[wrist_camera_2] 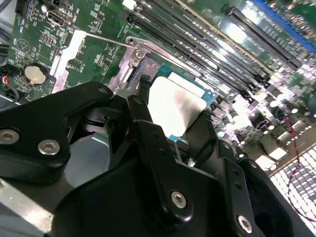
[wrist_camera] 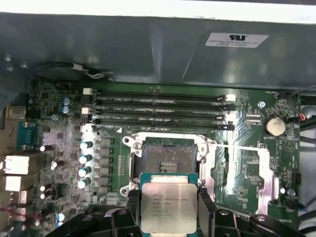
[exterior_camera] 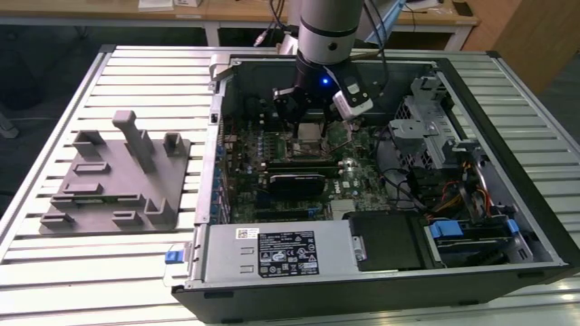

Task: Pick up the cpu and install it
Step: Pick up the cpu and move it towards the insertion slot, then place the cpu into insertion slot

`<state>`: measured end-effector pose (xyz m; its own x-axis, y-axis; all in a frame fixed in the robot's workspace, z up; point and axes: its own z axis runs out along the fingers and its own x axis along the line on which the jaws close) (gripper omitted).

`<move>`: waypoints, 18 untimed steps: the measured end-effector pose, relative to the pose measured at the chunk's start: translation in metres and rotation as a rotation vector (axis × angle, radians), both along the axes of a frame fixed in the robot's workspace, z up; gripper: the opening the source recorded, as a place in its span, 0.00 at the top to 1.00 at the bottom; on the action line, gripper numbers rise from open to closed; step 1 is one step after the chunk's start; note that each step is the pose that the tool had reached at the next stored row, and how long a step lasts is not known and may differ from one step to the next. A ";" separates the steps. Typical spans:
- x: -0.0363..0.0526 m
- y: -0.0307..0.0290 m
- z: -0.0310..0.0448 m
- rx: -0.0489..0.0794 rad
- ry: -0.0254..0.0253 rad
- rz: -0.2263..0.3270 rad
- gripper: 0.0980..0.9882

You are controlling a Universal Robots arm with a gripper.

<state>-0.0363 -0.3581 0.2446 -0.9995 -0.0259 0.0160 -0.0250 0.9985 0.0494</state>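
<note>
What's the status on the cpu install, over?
Gripper shut on cpu. Held above motherboard, near open socket, not seated. Nothing seen between cpu and socket.

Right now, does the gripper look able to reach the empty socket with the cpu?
Probably yes. The gripper, jaws shut on the cpu, hangs just short of the socket, which lies open and empty with nothing between them.

Silvery cpu (wrist_camera_2: 177,104) in the black hand's (wrist_camera_2: 170,114) grip, close over the metal socket frame (wrist_camera_2: 134,53) on the green motherboard (wrist_camera_2: 94,55).
</note>
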 end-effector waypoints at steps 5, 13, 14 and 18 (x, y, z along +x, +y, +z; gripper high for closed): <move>0.0005 0.0003 -0.0005 0.000 0.0002 0.000 0.50; 0.0007 0.0003 -0.0005 0.000 0.0002 0.000 0.50; 0.0007 0.0003 -0.0005 0.000 0.0002 0.000 0.50; 0.0006 0.0003 -0.0006 0.000 0.0002 -0.006 0.50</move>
